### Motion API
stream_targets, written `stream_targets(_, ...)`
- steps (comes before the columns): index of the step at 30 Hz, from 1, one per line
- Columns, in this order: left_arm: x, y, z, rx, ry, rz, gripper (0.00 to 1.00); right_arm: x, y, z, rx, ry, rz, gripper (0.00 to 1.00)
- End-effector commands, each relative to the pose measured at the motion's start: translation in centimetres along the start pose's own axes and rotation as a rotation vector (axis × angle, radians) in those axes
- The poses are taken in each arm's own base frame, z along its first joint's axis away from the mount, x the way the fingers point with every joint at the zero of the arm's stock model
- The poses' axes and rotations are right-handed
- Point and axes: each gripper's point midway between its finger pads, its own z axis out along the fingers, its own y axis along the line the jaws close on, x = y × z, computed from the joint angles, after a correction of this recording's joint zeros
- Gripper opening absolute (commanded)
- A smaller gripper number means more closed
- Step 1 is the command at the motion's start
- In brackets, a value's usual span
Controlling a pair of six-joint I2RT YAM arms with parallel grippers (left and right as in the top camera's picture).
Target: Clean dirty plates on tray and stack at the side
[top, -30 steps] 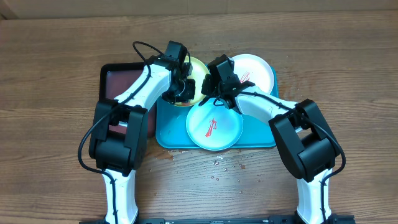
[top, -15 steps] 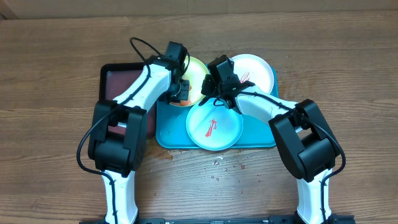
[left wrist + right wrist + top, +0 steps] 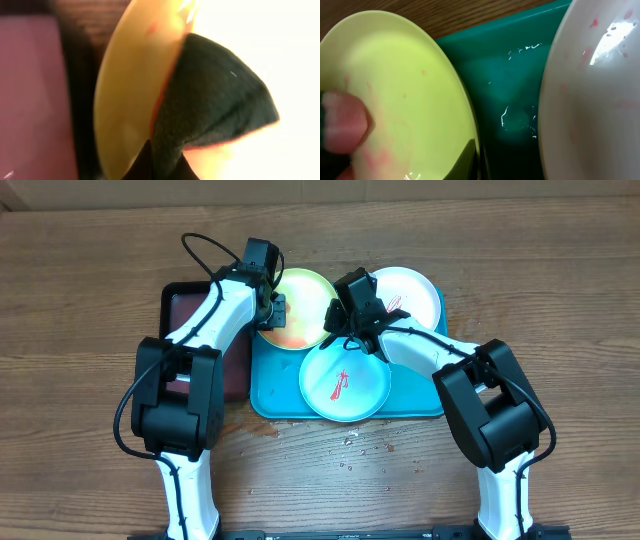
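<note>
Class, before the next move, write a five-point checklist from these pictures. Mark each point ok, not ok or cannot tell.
1. Yellow-green plate wiped clean: not ok, faint pink smears show in the right wrist view.
2. Right gripper clamped on that plate's rim: cannot tell.
3. Left gripper at the plate's opposite edge: ok.
4. White plate clean: not ok, red marks.
5. Mint plate clean: not ok, red smear.

yel-grn plate (image 3: 300, 308), turq tray (image 3: 271, 392), black-orange sponge (image 3: 215, 100)
</note>
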Motion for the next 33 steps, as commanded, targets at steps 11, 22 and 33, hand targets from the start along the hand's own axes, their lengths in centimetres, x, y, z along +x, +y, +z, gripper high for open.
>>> stream_targets(11,3.3,-7.1,2.3,0.160,0.066,0.094,0.04,0.4,1.6,0.1,-0.051,0.023,-0.013,0.04)
stream_targets(22,3.4,-5.2,2.8,0.076,0.059,0.078,0.04,0.5,1.6,0.1,-0.049,0.026,-0.013,0.04)
stream_targets(33,0.1,-0.8,3.1,0.012,-0.038,-0.006,0.04,0.5,1.6,0.1,-0.049,0.026,-0.013,0.04)
